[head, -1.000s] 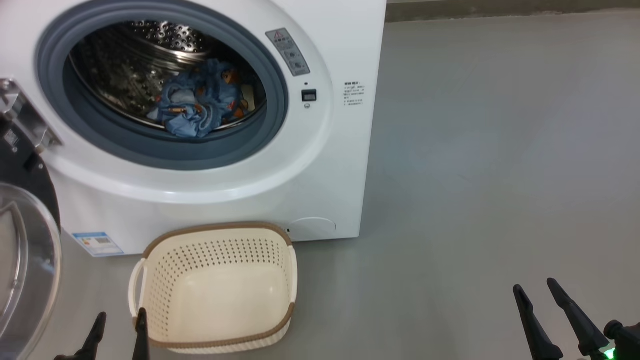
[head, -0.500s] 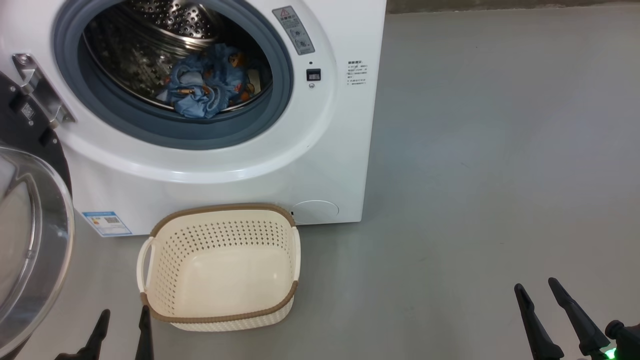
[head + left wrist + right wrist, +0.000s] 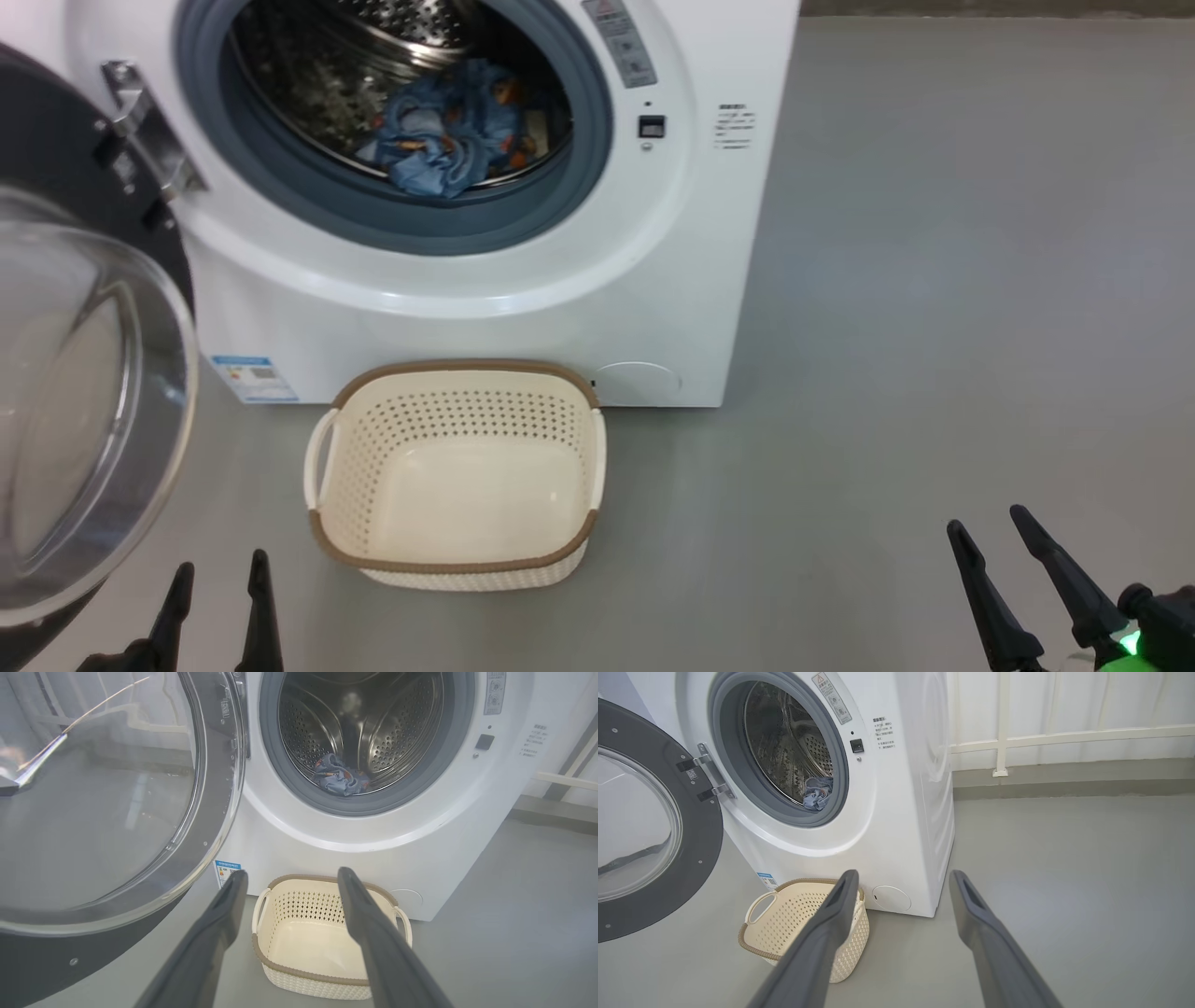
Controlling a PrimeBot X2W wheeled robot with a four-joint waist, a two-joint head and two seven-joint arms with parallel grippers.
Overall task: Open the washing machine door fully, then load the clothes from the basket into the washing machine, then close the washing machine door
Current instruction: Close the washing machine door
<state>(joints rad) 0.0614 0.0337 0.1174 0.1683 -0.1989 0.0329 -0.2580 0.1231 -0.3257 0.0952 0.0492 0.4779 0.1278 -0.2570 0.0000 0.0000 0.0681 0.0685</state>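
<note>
The white washing machine stands with its round washing machine door swung wide open to the left, the glass bowl facing me. Blue printed clothes lie in the steel drum. The cream basket sits on the floor in front of the machine, with nothing in it. My left gripper is open at the lower left, just short of the basket's left corner and beside the door. My right gripper is open at the lower right, over bare floor. The left wrist view shows the door, clothes and basket.
Grey floor stretches wide to the right of the machine. A white railing and low kerb run along the back wall. The open door takes up the space left of the basket.
The head camera has shifted, so the machine, door and basket sit further right in the picture and more of the door shows. Both grippers stay open and hold nothing.
</note>
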